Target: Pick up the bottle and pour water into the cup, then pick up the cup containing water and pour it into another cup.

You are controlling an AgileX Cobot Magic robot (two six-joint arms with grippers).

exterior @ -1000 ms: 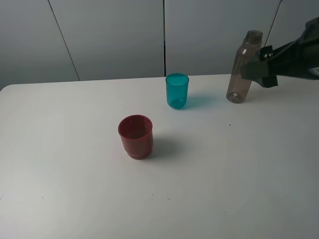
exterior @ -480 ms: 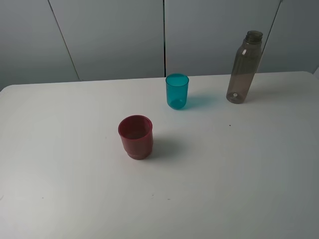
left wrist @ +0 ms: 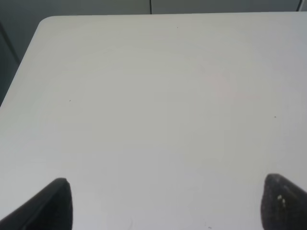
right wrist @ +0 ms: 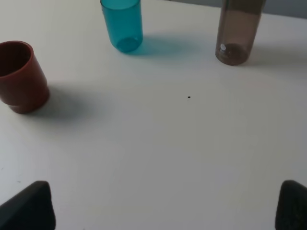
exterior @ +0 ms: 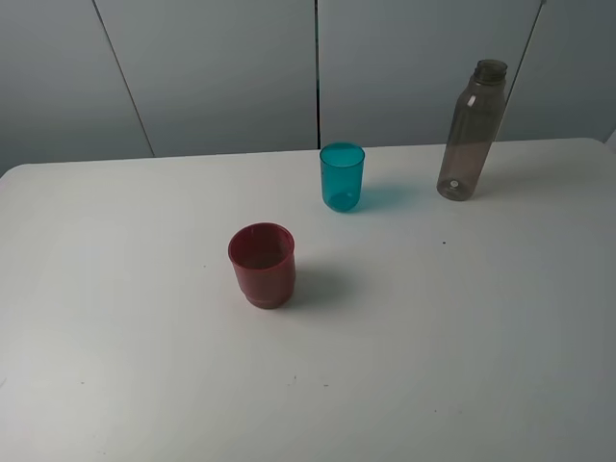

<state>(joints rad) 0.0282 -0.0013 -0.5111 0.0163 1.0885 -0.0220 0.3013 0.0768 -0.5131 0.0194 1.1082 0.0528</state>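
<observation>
Neither of your arms shows in the high view; both sit outside its frame. Your left end effector (left wrist: 165, 203) appears only in its own wrist view, as two dark fingertips (left wrist: 53, 203) at the frame's lower corners, spread wide apart with nothing between them. Your right end effector (right wrist: 165, 206) looks the same in its wrist view: two dark fingertips (right wrist: 31, 206) at the lower corners, set far apart, gripping nothing. Both hang above the worktop (left wrist: 158, 96) without touching it.

Bottle (exterior: 469, 135): you can read no label, brand or number on it.
Teal cup (exterior: 342, 176): no print.
Red cup (exterior: 262, 264): no print.
Table (exterior: 462, 337): no markings you can read.
</observation>
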